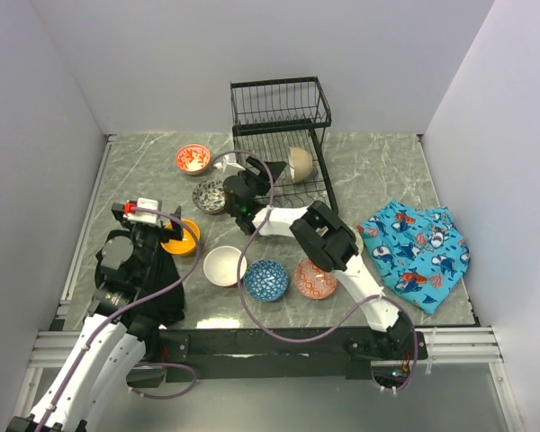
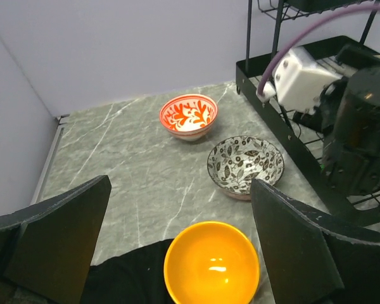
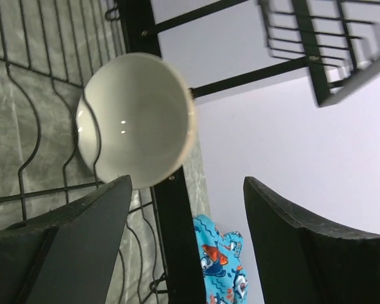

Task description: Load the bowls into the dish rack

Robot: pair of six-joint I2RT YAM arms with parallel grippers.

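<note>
A glossy beige bowl (image 3: 136,120) stands on edge in the lower tray of the black wire rack (image 1: 279,108); only the right wrist view shows its pale inside. The right gripper (image 3: 185,183) gapes empty before it. The left gripper (image 2: 180,190), jaws wide apart, hovers over a smooth orange bowl (image 2: 212,263).

our left arm (image 1: 94,346) rises from its base at the near left edge and folds into a compact black bundle, its wrist held roughly level. we see the left fingers (image 2: 54,244) spread wide apart. our right arm (image 1: 364,283) stretches from the near right corner up and leftward, bends at a black elbow (image 1: 328,238), then reaches on toward the far middle. the right fingers (image 3: 304,253) are parted too, the wrist rolled onto its side.
</note>
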